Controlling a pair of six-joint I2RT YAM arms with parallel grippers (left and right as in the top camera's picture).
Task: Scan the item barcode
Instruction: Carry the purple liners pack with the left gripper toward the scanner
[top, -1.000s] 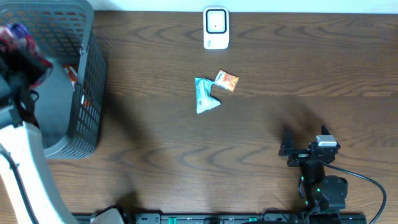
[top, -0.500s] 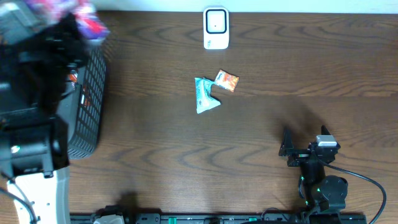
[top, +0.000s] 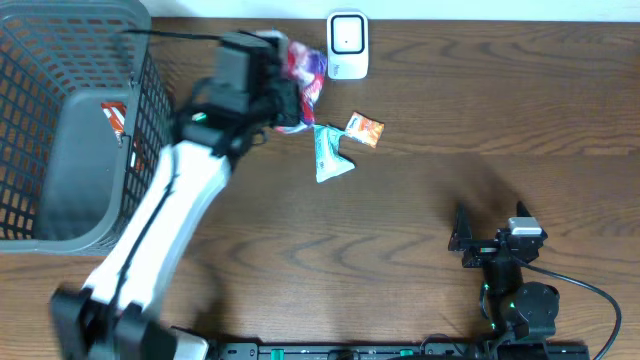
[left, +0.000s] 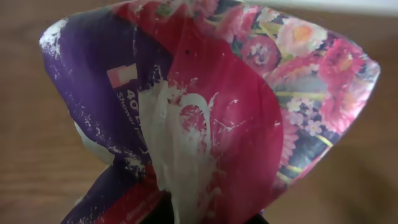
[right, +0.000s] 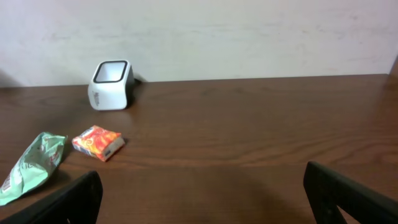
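The grey basket (top: 150, 140) on the left holds a red-orange packet (top: 113, 118). The left gripper (top: 278, 97) is clamped on the floral pouch (left: 211, 112), just beside the white scanner (top: 347, 45). The teal pouch (top: 330, 153) and the small orange packet (top: 365, 130) lie near. The right gripper (top: 470, 238) has its fingers wide apart.

The left arm (top: 165, 215) stretches diagonally from the near-left edge toward the far centre, its left gripper (top: 283, 98) clamped on a floral packet (top: 303, 70). The right arm (top: 517, 300) sits folded low at near right, and the right gripper (top: 490, 222) has its jaws spread wide.
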